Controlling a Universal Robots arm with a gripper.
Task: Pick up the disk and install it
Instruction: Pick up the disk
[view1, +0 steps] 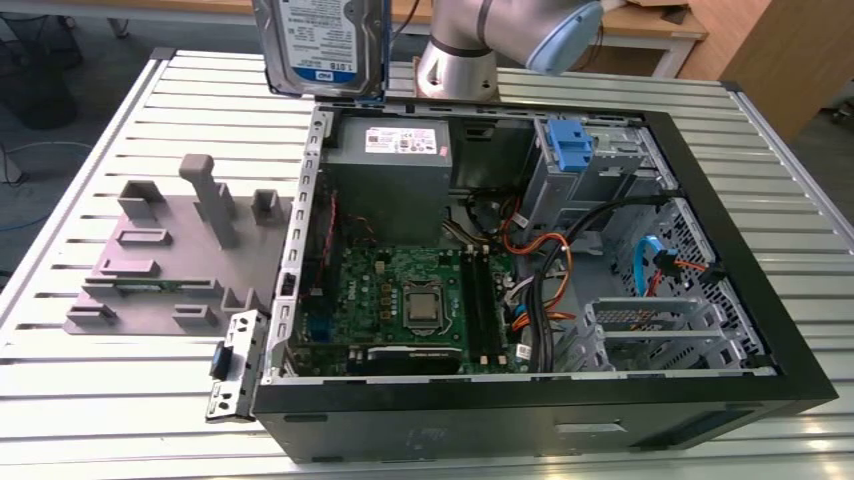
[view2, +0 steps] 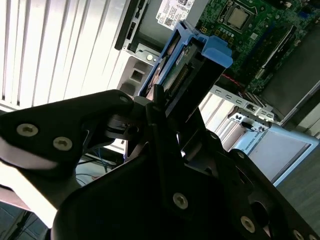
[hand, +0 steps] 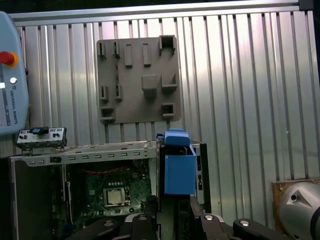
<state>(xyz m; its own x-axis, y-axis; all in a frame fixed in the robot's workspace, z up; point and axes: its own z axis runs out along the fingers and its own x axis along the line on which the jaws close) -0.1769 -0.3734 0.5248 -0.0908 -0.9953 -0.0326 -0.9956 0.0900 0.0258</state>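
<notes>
The end effector (view2: 159, 102) is closed on the disk (view2: 200, 60), with the computer case (view1: 507, 420) below it; if the grip slips, the disk could hit the case wall.

Counted one disk (view1: 324, 45). One computer case (view1: 534, 410), side off, stood on one counter (view1: 80, 400). One robot arm (view1: 461, 50) was there. Inside case were one grey power box (view1: 394, 160), one green board (view1: 380, 285), one square chip (view1: 424, 308), one blue latch (view1: 570, 145), one blue cable (view1: 651, 265). Outside case were one grey tray (view1: 160, 265) and one small metal bracket (view1: 230, 365). In first wrist view, one control pad (hand: 10, 90) had one red button (hand: 6, 58).
</notes>
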